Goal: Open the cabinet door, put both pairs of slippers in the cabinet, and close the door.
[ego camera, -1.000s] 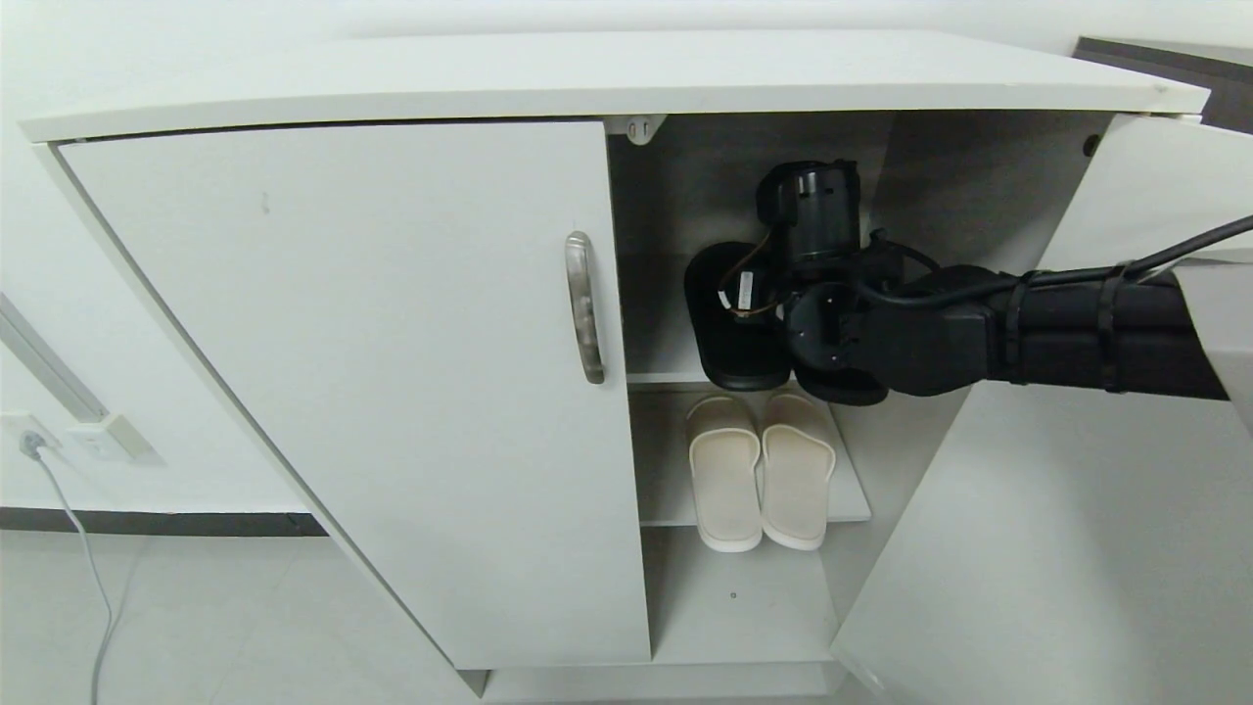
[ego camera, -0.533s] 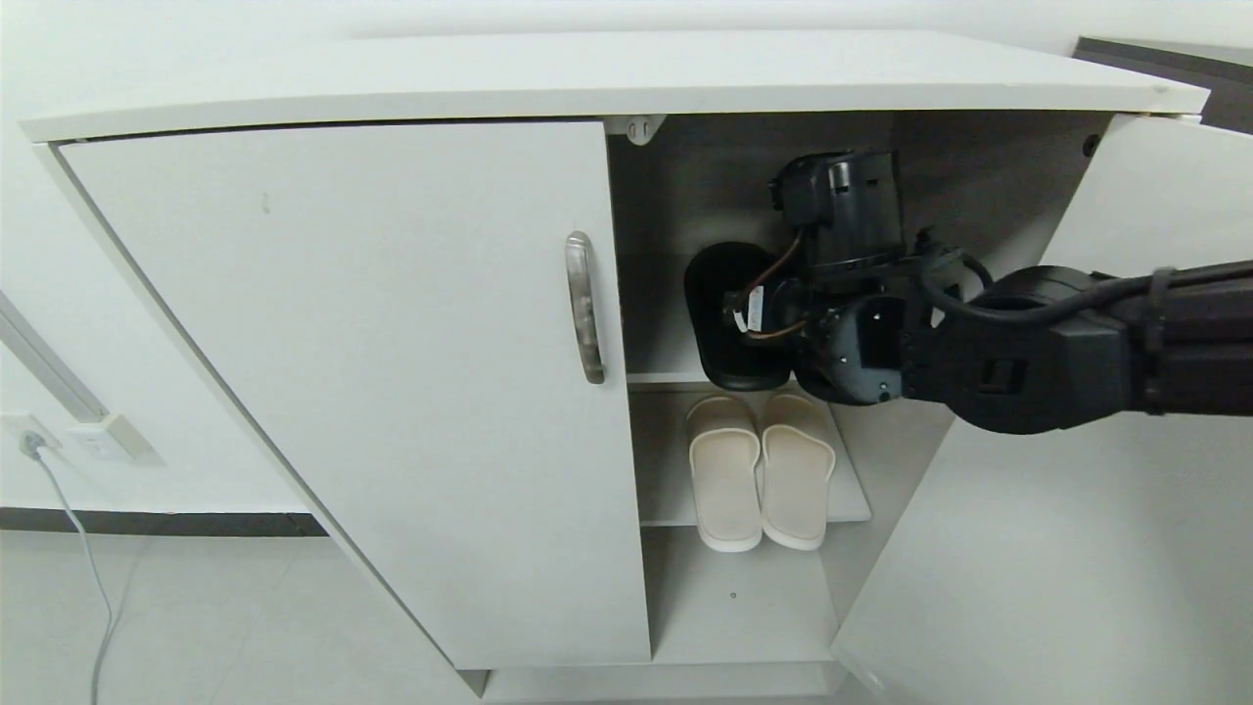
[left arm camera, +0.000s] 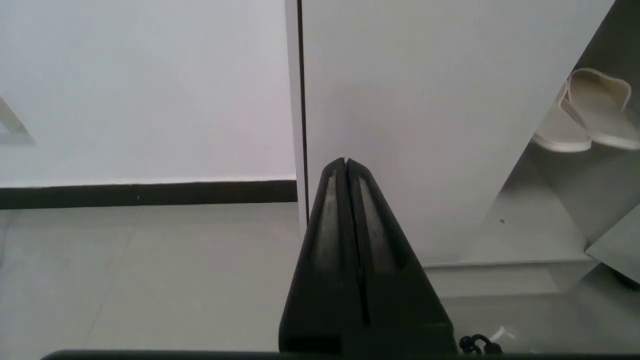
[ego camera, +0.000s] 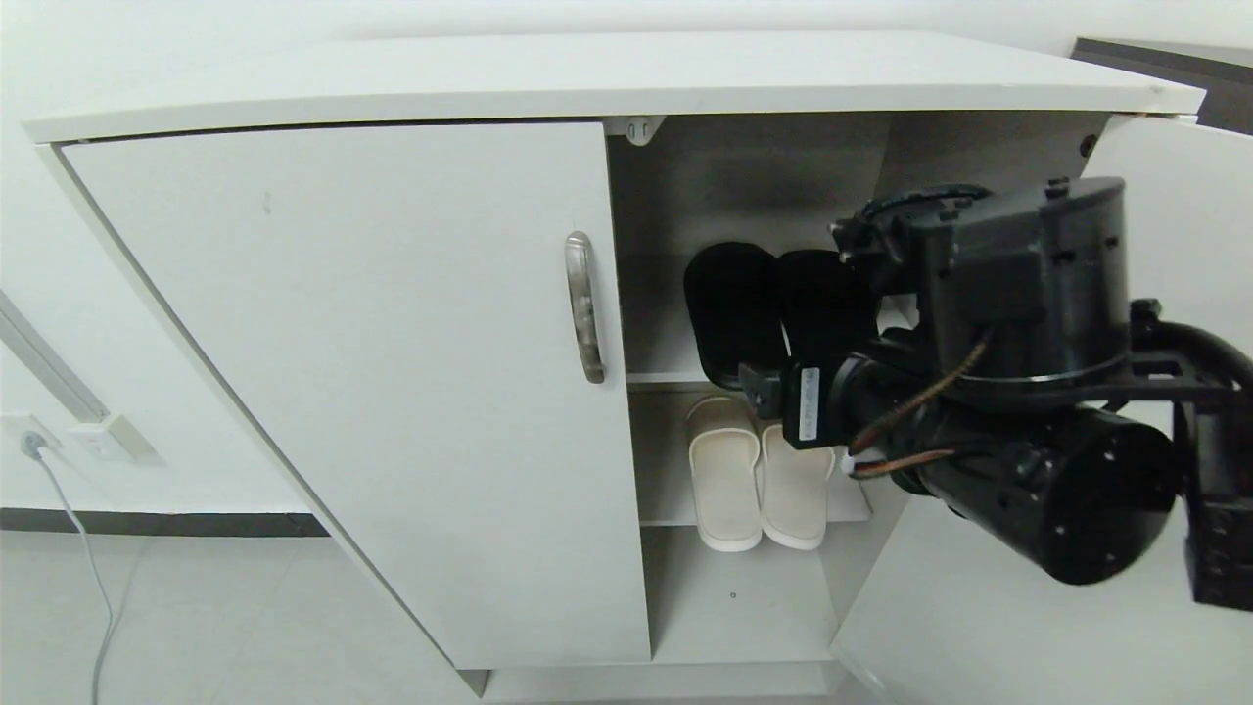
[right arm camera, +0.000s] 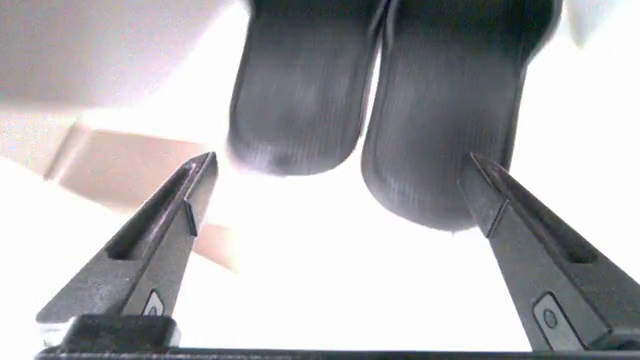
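The white cabinet [ego camera: 587, 73] stands with its right door [ego camera: 1160, 191] swung open and its left door [ego camera: 372, 372] shut. A pair of black slippers [ego camera: 773, 308] lies side by side on the upper shelf [ego camera: 654, 377]. Below them, a pair of white slippers [ego camera: 759, 470] rests on the middle shelf. My right gripper [right arm camera: 340, 165] is open, just in front of the black slippers [right arm camera: 300, 90] and holding nothing. The right arm [ego camera: 1018, 411] hangs before the cabinet opening. My left gripper [left arm camera: 345, 175] is shut and empty, low beside the cabinet, with the white slippers [left arm camera: 590, 110] off to the side.
The shut left door carries a metal handle [ego camera: 583, 305]. The bottom shelf [ego camera: 734, 607] is bare. A wall socket with a cable [ego camera: 34, 446] sits at the far left, above tiled floor [ego camera: 196, 627].
My right arm has drawn back out of the cabinet toward the camera. The black slippers stay on the upper shelf, now more in view.
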